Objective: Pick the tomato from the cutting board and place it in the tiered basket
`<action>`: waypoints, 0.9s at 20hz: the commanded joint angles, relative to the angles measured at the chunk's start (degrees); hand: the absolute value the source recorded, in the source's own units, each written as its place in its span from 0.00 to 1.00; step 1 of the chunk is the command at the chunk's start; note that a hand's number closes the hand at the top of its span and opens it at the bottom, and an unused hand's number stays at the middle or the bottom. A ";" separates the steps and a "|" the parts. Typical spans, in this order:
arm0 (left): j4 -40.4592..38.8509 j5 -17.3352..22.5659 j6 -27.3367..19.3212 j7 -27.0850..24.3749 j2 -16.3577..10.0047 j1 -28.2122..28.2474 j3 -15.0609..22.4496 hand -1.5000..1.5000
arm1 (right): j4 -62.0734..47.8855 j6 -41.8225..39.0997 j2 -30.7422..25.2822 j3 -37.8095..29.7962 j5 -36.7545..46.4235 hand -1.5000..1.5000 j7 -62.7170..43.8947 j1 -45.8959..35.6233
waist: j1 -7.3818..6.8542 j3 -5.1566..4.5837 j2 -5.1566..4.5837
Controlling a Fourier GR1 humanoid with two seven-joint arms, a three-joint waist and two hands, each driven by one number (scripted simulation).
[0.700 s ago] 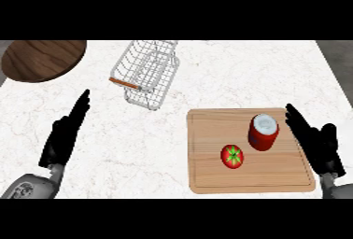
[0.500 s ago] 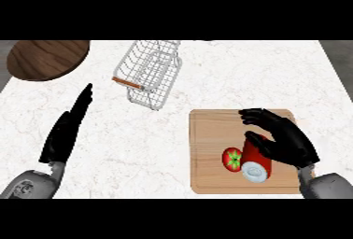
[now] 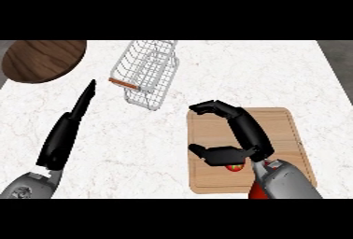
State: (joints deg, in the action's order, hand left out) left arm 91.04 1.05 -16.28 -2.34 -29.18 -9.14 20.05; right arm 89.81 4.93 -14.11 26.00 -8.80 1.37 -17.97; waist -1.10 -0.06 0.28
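The small round red tomato (image 3: 234, 167) is lying on the near part of the pale wooden cutting board (image 3: 289, 133), peeking out just beneath the thumb of the black right hand (image 3: 247, 134), whose fingers are arching apart, clamping nothing. To grasp well, I judge, it should be lowering and curling around the tomato (thumb opposite fingers) before heading to the far wire tiered basket (image 3: 148, 77).

We read no text, label, brand, number or sign on the light wooden cutting board (image 3: 284, 126), white wire tiered basket (image 3: 147, 74) or white marbled counter (image 3: 138, 149).
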 commanded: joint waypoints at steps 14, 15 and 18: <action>1.08 -0.36 2.35 -2.69 -0.71 2.53 -3.21 0.50 | 20.26 -25.02 -27.96 9.37 14.33 0.00 -38.70 -13.58 | 2.24 -0.21 0.59; 2.97 0.35 2.67 -0.89 -1.16 4.14 -3.03 0.50 | 23.83 -27.09 -29.81 9.40 13.30 0.00 -42.41 -13.79 | 2.31 -0.22 1.02; 3.63 -1.26 2.64 -1.55 -0.24 3.90 -2.02 0.50 | 28.86 -29.16 -27.08 10.78 11.93 0.00 -55.18 -15.83 | 1.71 -0.11 0.42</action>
State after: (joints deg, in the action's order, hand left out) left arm 93.06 0.40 -14.04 -3.71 -29.71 -6.17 17.40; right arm 112.00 -20.40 -40.32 35.18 3.47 -40.97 -31.64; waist 0.87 -0.26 0.84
